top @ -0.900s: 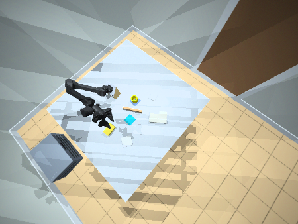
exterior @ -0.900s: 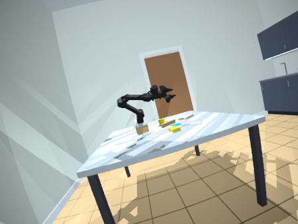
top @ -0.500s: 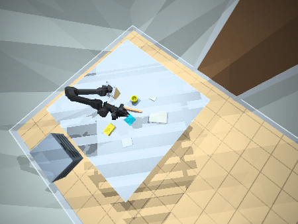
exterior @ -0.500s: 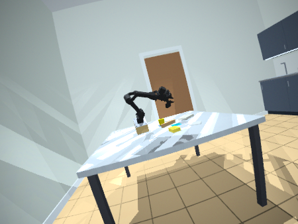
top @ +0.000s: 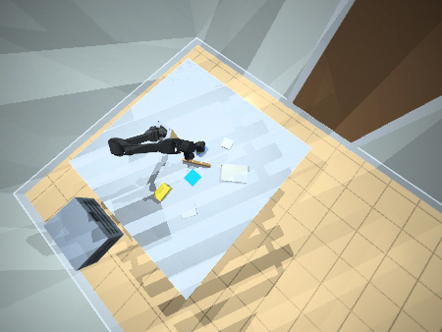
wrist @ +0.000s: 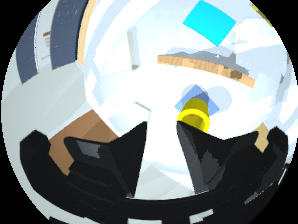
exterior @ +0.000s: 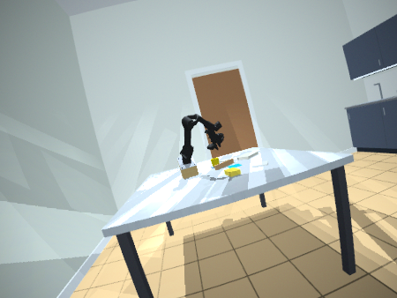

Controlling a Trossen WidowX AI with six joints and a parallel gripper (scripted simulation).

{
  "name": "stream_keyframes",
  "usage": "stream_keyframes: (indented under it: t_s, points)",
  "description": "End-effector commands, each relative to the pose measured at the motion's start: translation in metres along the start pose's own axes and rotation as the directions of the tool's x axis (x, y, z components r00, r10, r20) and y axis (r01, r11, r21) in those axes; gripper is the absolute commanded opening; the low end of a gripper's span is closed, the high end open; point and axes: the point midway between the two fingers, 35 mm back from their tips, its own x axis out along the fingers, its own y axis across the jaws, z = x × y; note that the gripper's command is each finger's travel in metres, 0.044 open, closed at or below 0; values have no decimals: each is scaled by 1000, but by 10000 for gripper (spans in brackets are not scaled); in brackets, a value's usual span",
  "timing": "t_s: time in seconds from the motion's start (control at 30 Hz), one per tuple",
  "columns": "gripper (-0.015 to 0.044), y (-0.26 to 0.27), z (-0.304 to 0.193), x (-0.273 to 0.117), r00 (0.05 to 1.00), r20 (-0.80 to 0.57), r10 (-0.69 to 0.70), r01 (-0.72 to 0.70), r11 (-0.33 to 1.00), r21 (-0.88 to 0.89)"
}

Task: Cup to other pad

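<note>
Cup [wrist: 194, 111] stands just ahead of the gripper [wrist: 161, 137], slightly right of the gap; fingers partly closed, holding nothing.

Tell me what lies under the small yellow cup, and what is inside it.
Under the small yellow cup lies a blue square pad, partly showing behind it. The cup's inside is visible between the black gripper's fingers: a small red item is in it.

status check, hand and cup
Hand part-closed, holding nothing, above the yellow cup. Cup upright on its blue pad. Wooden stick lies between it and cyan pad.
</note>
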Motion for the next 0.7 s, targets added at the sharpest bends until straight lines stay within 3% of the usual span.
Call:
stream_keyframes:
  t_s: [0.0,0.13,0.67]
  points:
    - [167,-49,-48,26,926,100,-363,356,931,86]
    - [167,-68,-55,28,855,203,-478,459,878,136]
    - [167,-71,-51,33,851,208,-482,462,876,138]
